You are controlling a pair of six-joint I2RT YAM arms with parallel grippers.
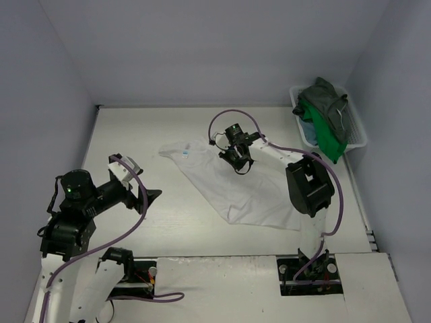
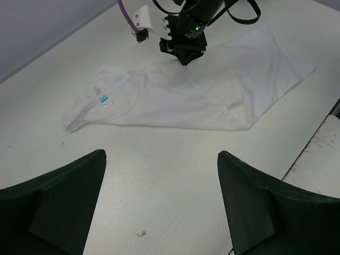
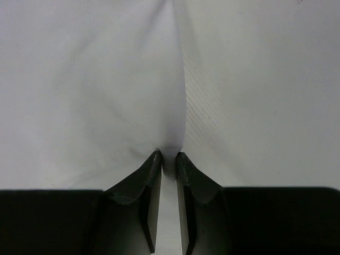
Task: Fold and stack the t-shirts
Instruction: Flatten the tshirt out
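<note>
**Pale desk (image 1: 135,134), white t-shirt (image 1: 249,195) pinched by the right jaws**

The desk is a white, faintly grained surface closed in by plain lavender-grey walls (image 1: 202,47). The white t-shirt lies spread and creased at the middle of the desk. Its collar end points to the far left, where a small blue label (image 2: 105,99) shows, and its hem end runs toward the near right.

The right arm (image 1: 310,185) reaches in over the shirt's far half. The right jaws are nearly closed on a raised ridge of the white cloth, and the wrist view shows the fold caught between the two dark fingers (image 3: 143,186).

The left arm (image 1: 81,195) sits at the near left, well apart from the shirt. The left jaws stand wide open and hold nothing, their fingers (image 2: 64,196) over bare desk and aimed toward the shirt.

In the far right corner a white mesh basket (image 1: 360,138) holds the other shirts. A dark grey-green t-shirt (image 1: 330,101) is heaped on top, a bright green t-shirt (image 1: 326,138) hangs over the near rim, and a strip of teal-blue cloth (image 1: 308,131) shows at the left side.
</note>
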